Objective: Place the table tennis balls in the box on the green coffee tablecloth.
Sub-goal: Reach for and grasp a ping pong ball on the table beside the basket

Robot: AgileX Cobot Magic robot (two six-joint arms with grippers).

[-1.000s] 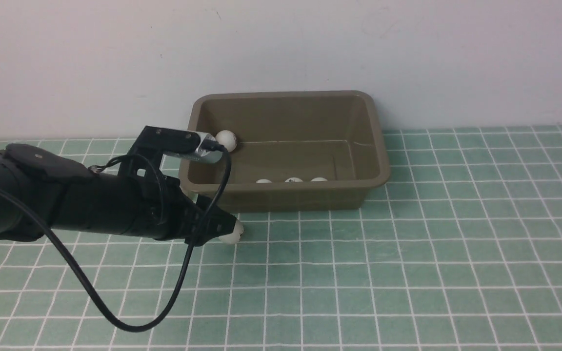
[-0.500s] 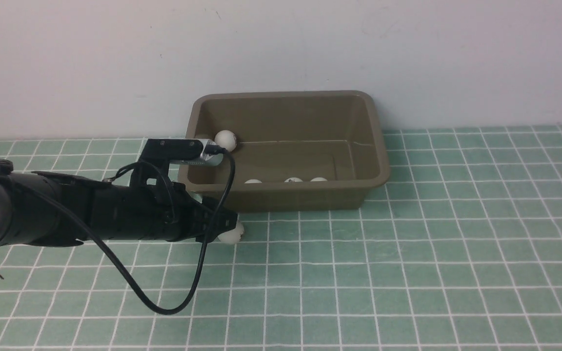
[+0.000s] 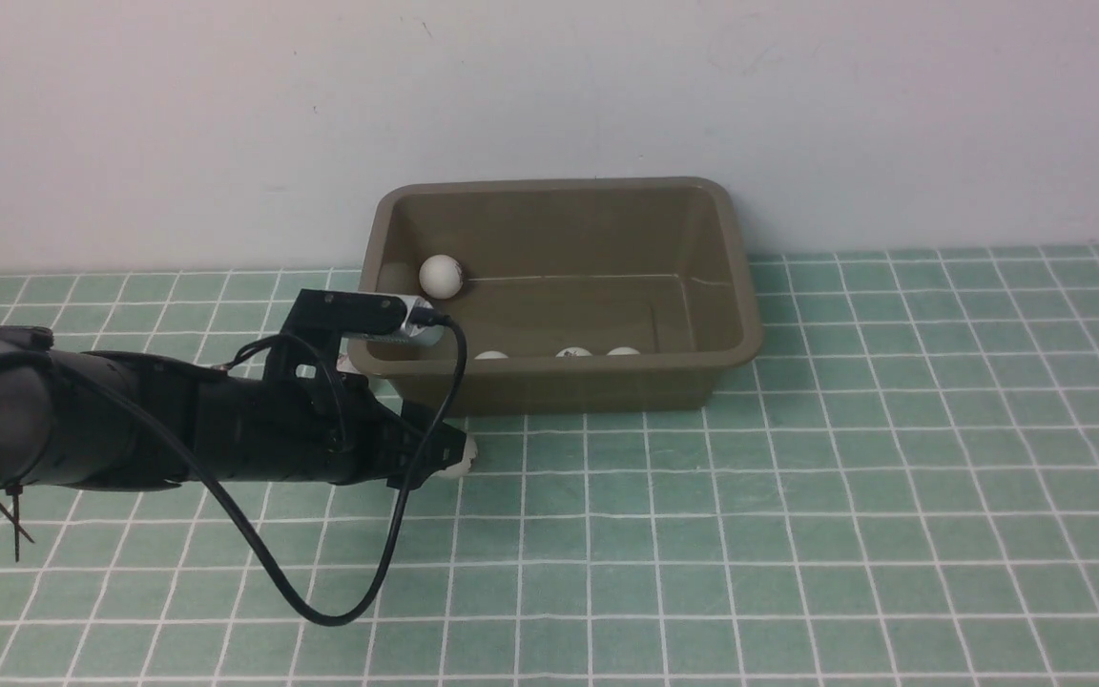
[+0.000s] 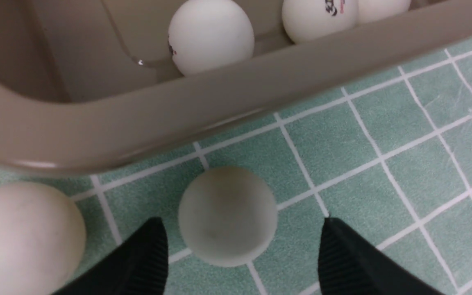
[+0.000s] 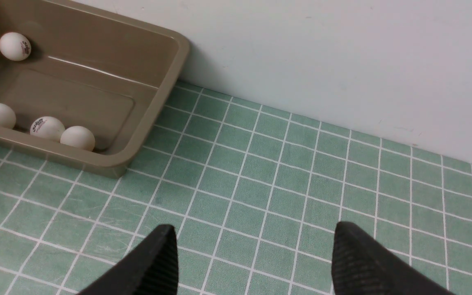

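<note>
Lying low at centre-left of the front view, the left pincer (image 3: pixel 446 457) has its jaws parted around one table tennis ball (image 4: pixel 228 215) on the green coffee tablecloth (image 3: pixel 798 496), touching neither side; the arm hides most of that ball there. A second loose ball (image 4: pixel 23 233), cut off at the wrist view's edge, sits just beside it, both just outside the box (image 3: pixel 740 315). Four balls lie inside: one (image 3: pixel 441 276) at its upper-left corner, three (image 3: pixel 573 352) half hidden behind the near wall. The right pincer (image 5: pixel 254 233) stands wide, holding nothing.

Four white balls (image 3: pixel 441 276) lie in box (image 3: pixel 559 183), two outside.
</note>
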